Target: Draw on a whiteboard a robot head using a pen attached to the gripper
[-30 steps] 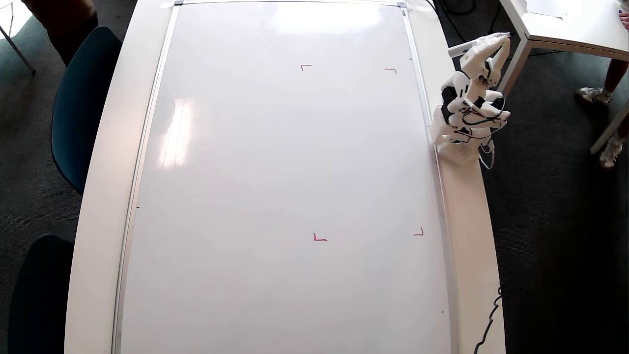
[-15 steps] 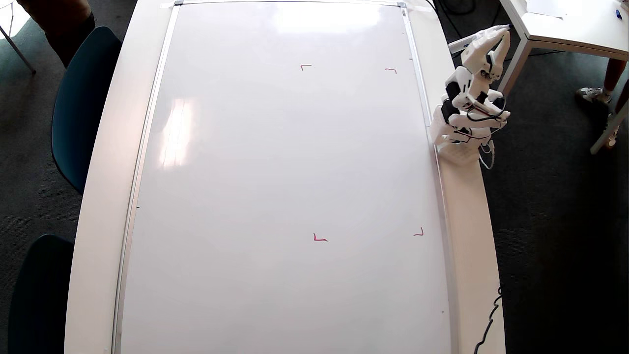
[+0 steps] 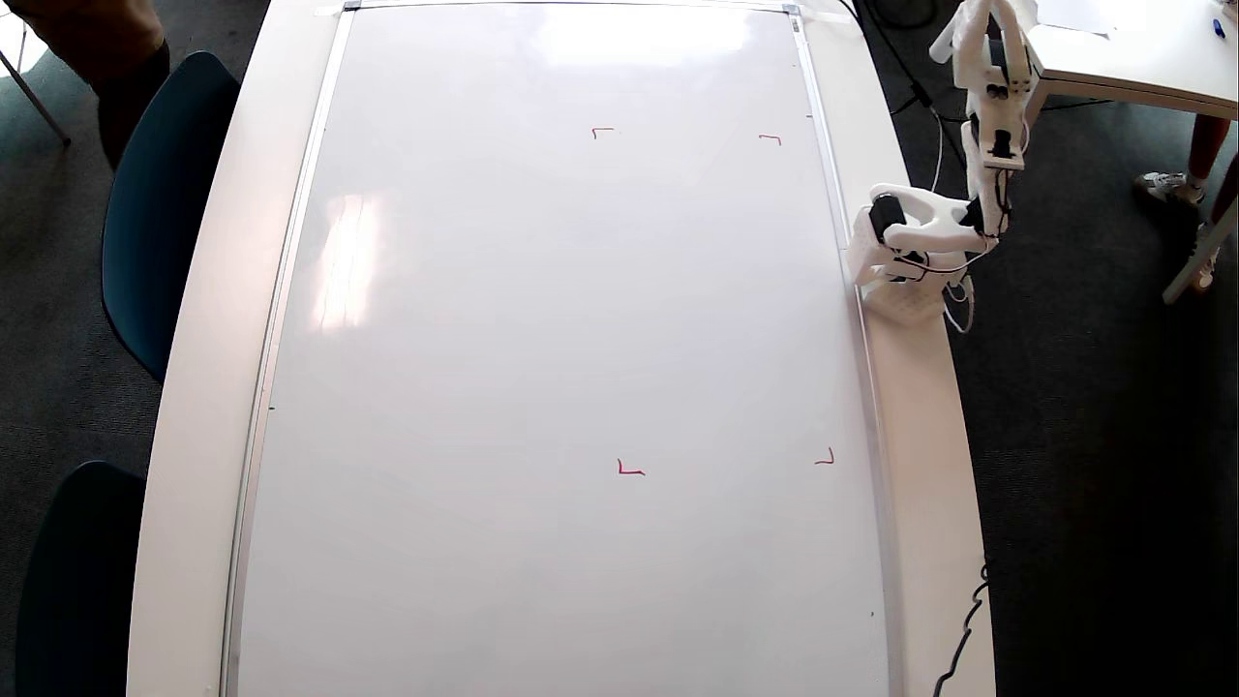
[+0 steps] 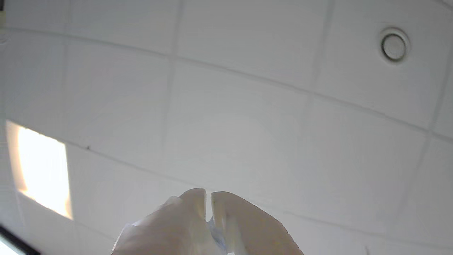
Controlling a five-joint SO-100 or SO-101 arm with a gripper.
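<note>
Whiteboard (image 3: pixel 561 368) lies flat on the white counter (image 3: pixel 920 436), filling most of the overhead view, w/ four small red corner marks (image 3: pixel 630 469) on it and no dark line drawing on its surface.

Pincer (image 4: pixel 208 198) in the wrist view: two white fingers (image 4: pixel 184 219) pressed nearly together, only a thin slit between the tips, so clenched. A bit of pale blue-white material sits wedged low between them; can't tell if that is the pen. Behind the pincer the wrist view shows only ceiling tiles, a round fitting (image 4: pixel 394 46) and a bright light panel (image 4: pixel 42 170), i.e. the camera points up, with no board in sight.

Overhead view gives what the wrist view doesn't: the arm (image 3: pixel 987 145) stands raised off the board's right edge, its base (image 3: pixel 895 281) on the counter rim just beside the frame, the pincer (image 3: pixel 982 10) up at the top edge over the floor, well apart from the whiteboard. A small blue object lies on a second table (image 3: pixel 1142 48) at top right; a dark chair (image 3: pixel 155 194) is on the left.

Vs 0.5 s ago: the arm was folded low over its base, pincer tilted toward top right; now it's stretched upright and higher. Board unchanged.
</note>
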